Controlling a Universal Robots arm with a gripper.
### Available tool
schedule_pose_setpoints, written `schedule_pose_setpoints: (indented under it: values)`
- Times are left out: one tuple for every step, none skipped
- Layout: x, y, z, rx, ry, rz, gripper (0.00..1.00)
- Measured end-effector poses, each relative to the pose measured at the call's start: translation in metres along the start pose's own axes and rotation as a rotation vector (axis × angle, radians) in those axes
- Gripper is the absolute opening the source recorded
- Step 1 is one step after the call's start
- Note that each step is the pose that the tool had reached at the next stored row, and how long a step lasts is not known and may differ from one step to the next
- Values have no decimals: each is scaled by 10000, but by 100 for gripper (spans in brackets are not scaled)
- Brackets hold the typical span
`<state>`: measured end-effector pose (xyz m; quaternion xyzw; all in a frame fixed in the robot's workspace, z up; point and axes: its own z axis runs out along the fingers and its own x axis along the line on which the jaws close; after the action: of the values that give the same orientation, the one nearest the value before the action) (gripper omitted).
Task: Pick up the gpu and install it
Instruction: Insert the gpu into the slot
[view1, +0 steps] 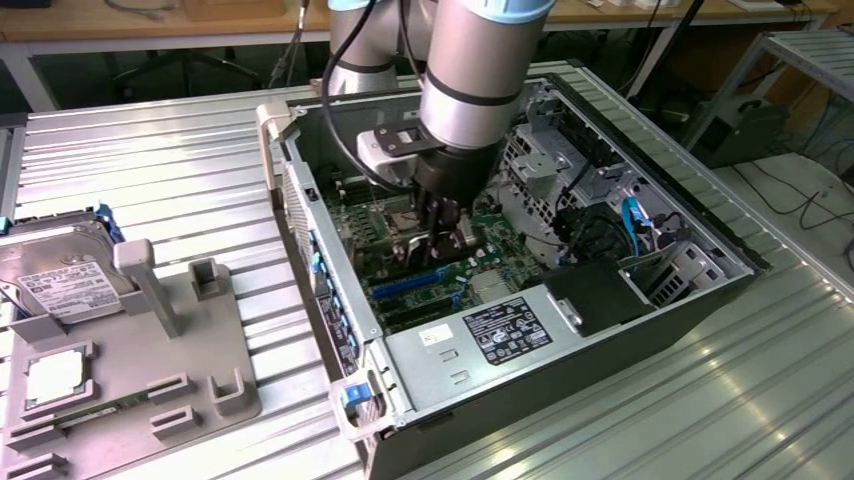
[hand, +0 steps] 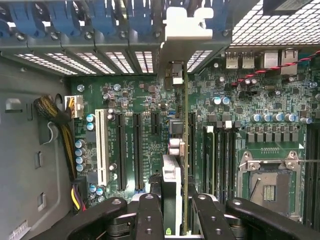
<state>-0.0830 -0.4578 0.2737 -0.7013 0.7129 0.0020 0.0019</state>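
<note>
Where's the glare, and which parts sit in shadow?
Exterior view: pale glare streaks on the ribbed silver metal table; the open black computer case is shaded beneath the grey robot arm. Wrist view: light glows through the perforated case wall; the green motherboard is evenly lit.

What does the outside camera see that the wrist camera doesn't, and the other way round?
Exterior view: the robot arm, the whole computer case, its power supply, and a hard drive and processor chip sitting on a grey holder. Wrist view: the empty processor socket, a white slot and yellow-and-black cables. Both: the hand gripping the gpu on edge over the green motherboard.
</note>
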Motion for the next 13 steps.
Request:
schedule_pose_setpoints:
  values:
    - [0,2,5,0,0,-1,28]
    - [1,6,9,-1,2,0,28]
    - [1,10,14,0,1,0,28]
    - [1,14,18,0,1,0,28]
    - [1,21,24,0,1,-1,28]
    - [2,28,31,0,1,0,28]
    - [2,32,35,0,1,0,28]
    - [3,37,39,0,1,0,28]
    - [3,45,45,0,1,0,28]
    - [3,51,50,0,0,0,28]
    - [3,56,57,1,-1,0,28]
    - [3,58,64,1,-1,-1,28]
    - [3,59,71,0,0,-1,28]
